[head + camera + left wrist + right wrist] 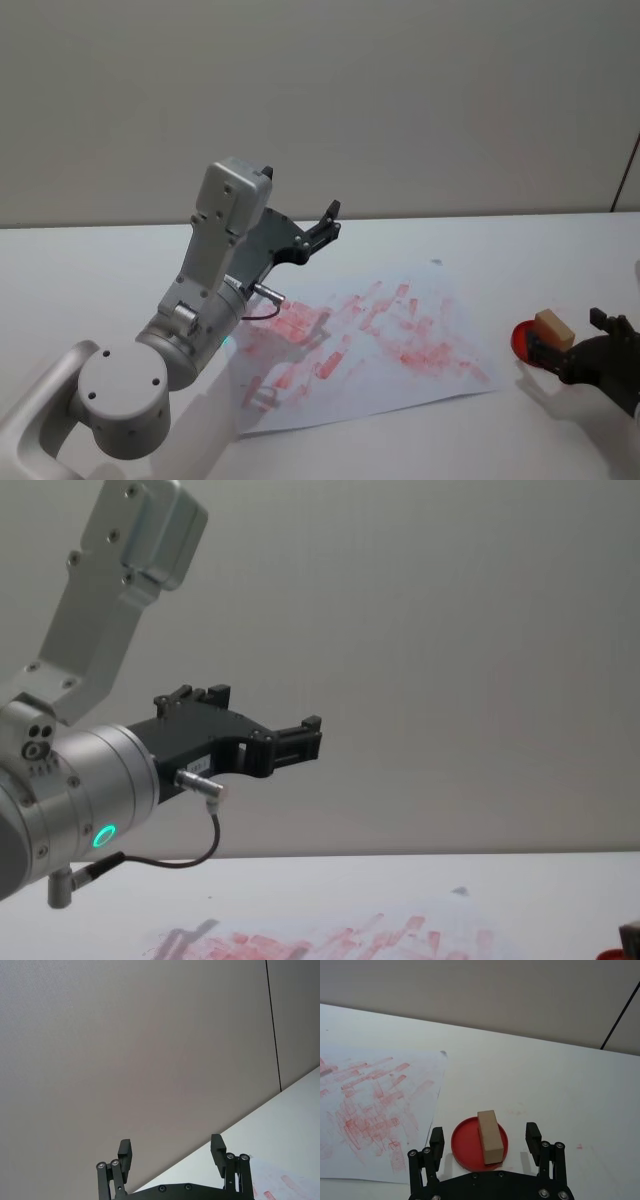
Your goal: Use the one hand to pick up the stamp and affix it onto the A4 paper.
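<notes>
where the worktop (560, 250) runs out toward its right edge, the stamp (489, 1136) lies on a round red pad (470, 1147). it is a pale tan wooden block, resting lengthwise on the right half of the pad, with its far end reaching about to the pad's far rim. the pad sits flat on the bare worktop just beside the right edge of the a4 paper (370, 1110), with a narrow strip of white surface between them.

the right hand (485, 1135) is low over the worktop on the near side of the pad. it is spread wide, one black finger (436, 1139) on each side of the pad, and it grips nothing. the stamp stands in the gap between the fingers, and as far as the right wrist view lets me judge, neither finger touches the block or the pad.

the paper lies skewed on the middle of the worktop, one corner pointing toward the far edge. it is covered with smudgy red-pink rectangular marks, thickest across its centre.

the left hand (170, 1142) is well apart from all this, raised over the left part of the worktop on the silver arm (215, 260). it points up and away toward the grey wall (150, 1035), its fingers wide apart and empty. a green ring light (103, 835) glows on the arm's cylinder, and a thin dark cable (200, 852) loops beneath the wrist.
</notes>
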Tool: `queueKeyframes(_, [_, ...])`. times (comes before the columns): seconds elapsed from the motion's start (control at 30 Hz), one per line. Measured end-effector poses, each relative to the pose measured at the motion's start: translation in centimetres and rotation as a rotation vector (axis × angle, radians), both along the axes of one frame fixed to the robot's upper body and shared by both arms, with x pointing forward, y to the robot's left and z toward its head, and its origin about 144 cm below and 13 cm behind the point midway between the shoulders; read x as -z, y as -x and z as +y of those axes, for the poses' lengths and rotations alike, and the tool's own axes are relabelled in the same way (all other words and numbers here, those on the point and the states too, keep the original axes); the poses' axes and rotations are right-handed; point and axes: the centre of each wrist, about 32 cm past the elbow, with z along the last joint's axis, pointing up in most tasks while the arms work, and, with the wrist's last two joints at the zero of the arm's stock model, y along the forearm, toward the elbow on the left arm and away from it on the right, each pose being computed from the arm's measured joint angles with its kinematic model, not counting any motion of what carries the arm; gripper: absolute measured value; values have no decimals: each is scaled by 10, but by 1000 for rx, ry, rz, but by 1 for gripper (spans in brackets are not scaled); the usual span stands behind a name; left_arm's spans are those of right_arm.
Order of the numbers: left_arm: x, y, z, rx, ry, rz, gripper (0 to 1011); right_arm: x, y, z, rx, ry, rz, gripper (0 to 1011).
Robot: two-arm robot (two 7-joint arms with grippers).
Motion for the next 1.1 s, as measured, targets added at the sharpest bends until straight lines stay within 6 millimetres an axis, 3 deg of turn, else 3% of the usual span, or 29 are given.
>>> queueKeyframes(0.77, [0, 0, 0, 0, 0, 0, 1001, 7, -13, 3, 7, 39, 53, 994])
queueKeyframes(1.1, [0, 0, 0, 0, 0, 0, 1001, 8, -17, 4, 6, 44, 58, 756])
